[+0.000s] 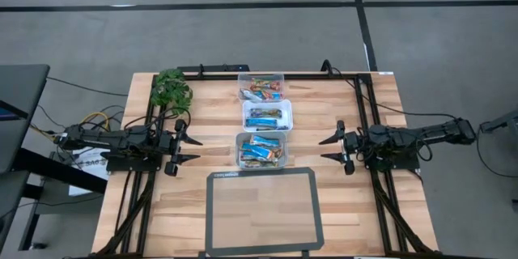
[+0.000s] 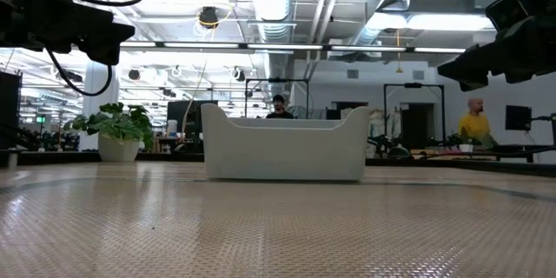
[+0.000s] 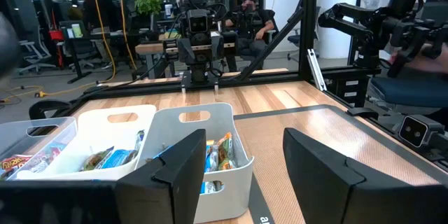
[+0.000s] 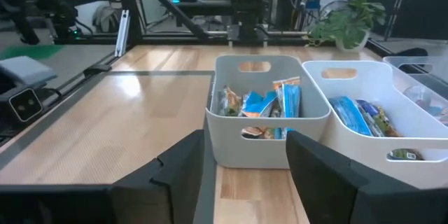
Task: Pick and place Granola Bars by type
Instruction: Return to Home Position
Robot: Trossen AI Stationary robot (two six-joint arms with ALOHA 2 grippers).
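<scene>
We see two arms of one make, both matt black from base to tip. The left arm (image 1: 121, 142), at the left edge of the table (image 1: 340, 210), is built of blocky, squared links bolted end to end. A loop of yellow cable (image 1: 94, 118) shows by its base, just off the table's left edge. The right arm (image 1: 409, 139), at the table's right edge, has the same dark, boxy segments and a rounder joint farthest from the table. The left gripper (image 1: 199, 149) and the right gripper (image 1: 322, 150) each carry two tapering fingers (image 3: 175, 175) (close up, broad black wedges with flat faces and bevelled edges).
</scene>
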